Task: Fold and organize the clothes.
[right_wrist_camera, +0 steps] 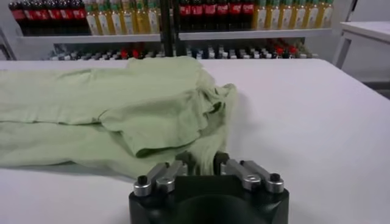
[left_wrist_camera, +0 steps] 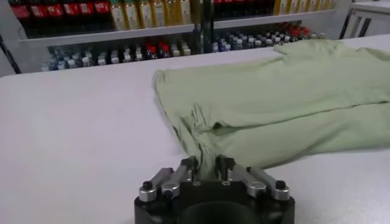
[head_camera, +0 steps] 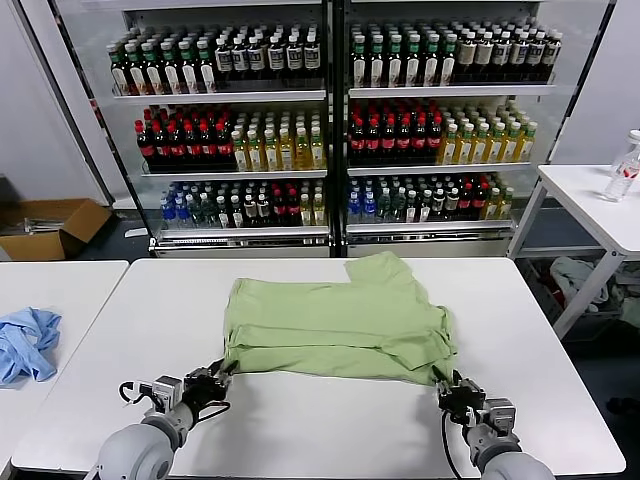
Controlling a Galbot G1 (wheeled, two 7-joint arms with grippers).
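Note:
The light green shirt (head_camera: 340, 325) lies folded and spread across the middle of the white table (head_camera: 300, 430); its buttons and printed graphic are hidden. My left gripper (head_camera: 217, 378) is closing on the shirt's near left corner, with cloth between its fingers in the left wrist view (left_wrist_camera: 207, 164). My right gripper (head_camera: 447, 386) is closing on the near right corner, with cloth bunched between its fingers in the right wrist view (right_wrist_camera: 201, 159). The shirt also shows in the left wrist view (left_wrist_camera: 286, 103) and the right wrist view (right_wrist_camera: 109, 109).
A light blue garment (head_camera: 25, 342) lies on the neighbouring table at the left. Drink coolers full of bottles (head_camera: 330, 120) stand behind the table. A side table with a water bottle (head_camera: 622, 168) stands at the right. A cardboard box (head_camera: 45, 228) sits on the floor at the far left.

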